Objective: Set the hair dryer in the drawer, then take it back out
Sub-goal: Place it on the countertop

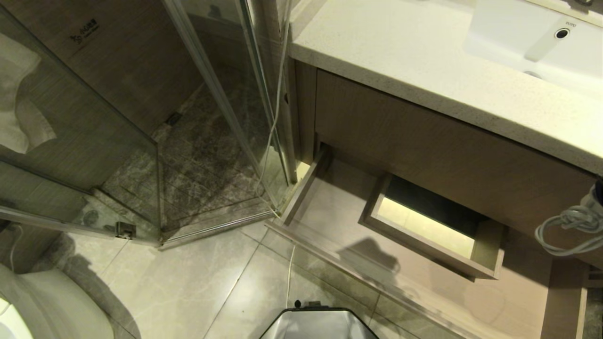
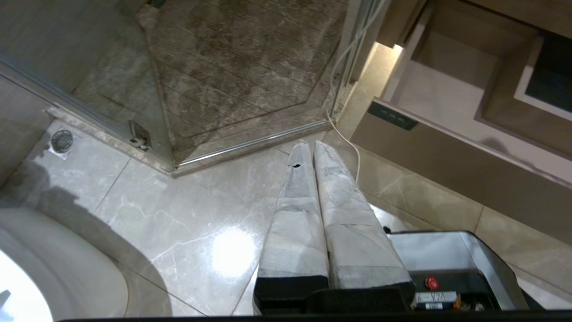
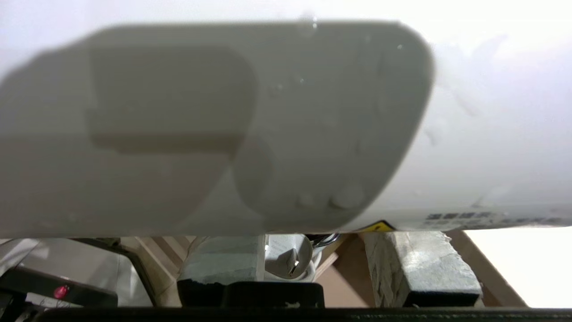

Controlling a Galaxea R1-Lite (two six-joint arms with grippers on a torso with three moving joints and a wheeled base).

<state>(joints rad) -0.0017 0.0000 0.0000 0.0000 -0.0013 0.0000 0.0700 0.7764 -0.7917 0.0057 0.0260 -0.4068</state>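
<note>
Here your right gripper (image 3: pixel 313 273) has its jaws clamped on the small white hair dryer (image 3: pixel 469 134) with its smooth cylindrical barrel, which fills nearly the whole right wrist view; the dryer's white plug (image 3: pixel 288 261) hangs just beyond the fingers (image 3: pixel 420 268). In the head view only the bundled white cord (image 1: pixel 572 228) shows, dangling at the right edge, over the right end of the wide, shallow, light wood-grain drawer (image 1: pixel 330 221). That drawer stands pulled out below the pale speckled stone worktop (image 1: pixel 414 61), its boxed rectangular cutout (image 1: pixel 428 226) lit from beneath.

The dryer is in the air and not in the drawer. Whether this is the carry in or the lift back out cannot be told from here. If you are on the way in, the next move calls for bringing the dryer leftward over the flat drawer floor, keeping it off the cutout's raised frame, and minding that the loose cord does not snag the drawer's side.

Your left gripper (image 2: pixel 310 147) hangs parked, jaws pressed together, pointing at the glossy marble floor (image 2: pixel 187 214) near the glass shower door (image 1: pixel 85 155).
</note>
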